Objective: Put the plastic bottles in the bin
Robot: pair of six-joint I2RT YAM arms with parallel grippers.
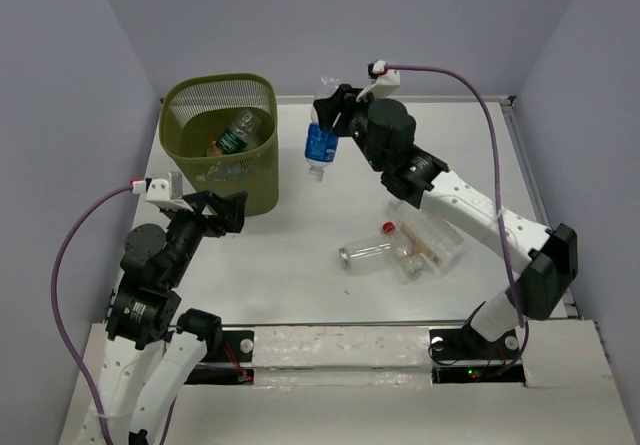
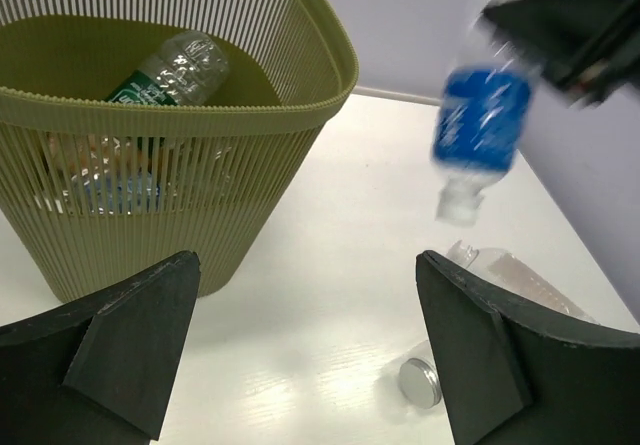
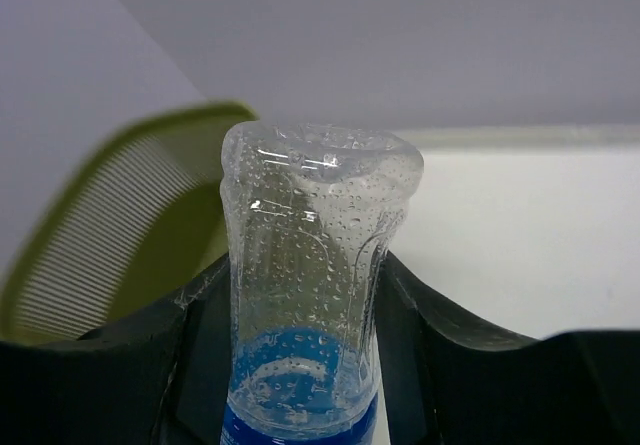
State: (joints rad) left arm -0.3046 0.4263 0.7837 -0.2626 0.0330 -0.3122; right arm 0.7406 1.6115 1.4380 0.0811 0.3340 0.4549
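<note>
The olive-green mesh bin (image 1: pixel 256 180) stands at the back left, and a dark-green-labelled bottle (image 1: pixel 238 133) and other bottles lie inside it. My right gripper (image 1: pixel 336 117) is shut on the blue-labelled bottle (image 1: pixel 320 145). It holds the bottle cap-down in the air just right of the bin. In the right wrist view the bottle (image 3: pixel 310 255) sits between the pads, with the bin (image 3: pixel 110 235) behind it on the left. My left gripper (image 1: pixel 224 211) is open and empty, raised by the bin's front right corner. Its view shows the bin (image 2: pixel 150 195) and the hanging bottle (image 2: pixel 480 130).
Three bottles lie on the table under the right arm: a clear one with a silvery cap (image 1: pixel 364 255), a red-capped one (image 1: pixel 405 247) and a larger, wider one (image 1: pixel 437 233). The silvery cap (image 2: pixel 420 382) shows by my left gripper's right finger. Grey walls enclose the table.
</note>
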